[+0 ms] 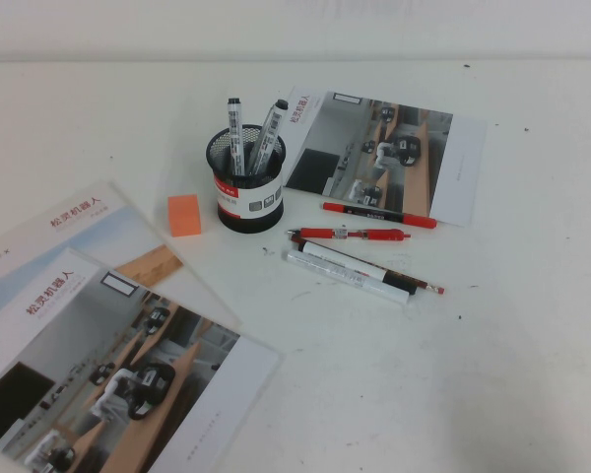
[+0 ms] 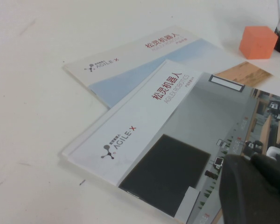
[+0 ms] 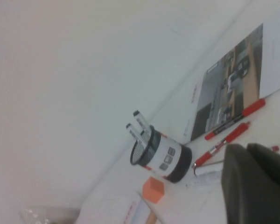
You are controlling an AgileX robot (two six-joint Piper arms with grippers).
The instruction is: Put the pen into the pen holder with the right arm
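High view: the pen holder (image 1: 247,183) stands upright on the white counter (image 1: 512,374), with two markers (image 1: 252,133) poking out of it. An orange block (image 1: 184,215) lies just beside it on the robot's left. The pen (image 1: 345,275) lies flat on the counter on the holder's near right, close alongside a white marker with a black end (image 1: 357,263). Two red pens (image 1: 349,235) lie between these and a brochure (image 1: 384,158) — one of them resting on that brochure's near edge. Two more brochures (image 1: 98,355) overlap at the near left. Neither arm shows here.

Left wrist view: the left tool (image 2: 256,189) is a dark shape hanging above the overlapping brochures, its fingers pressed together and empty. The orange block sits beyond.

Right wrist view: the right tool (image 3: 256,182) hovers above the counter near the pens, its fingers pressed together and empty — the pen holder stands well apart from it, the orange block beside it.
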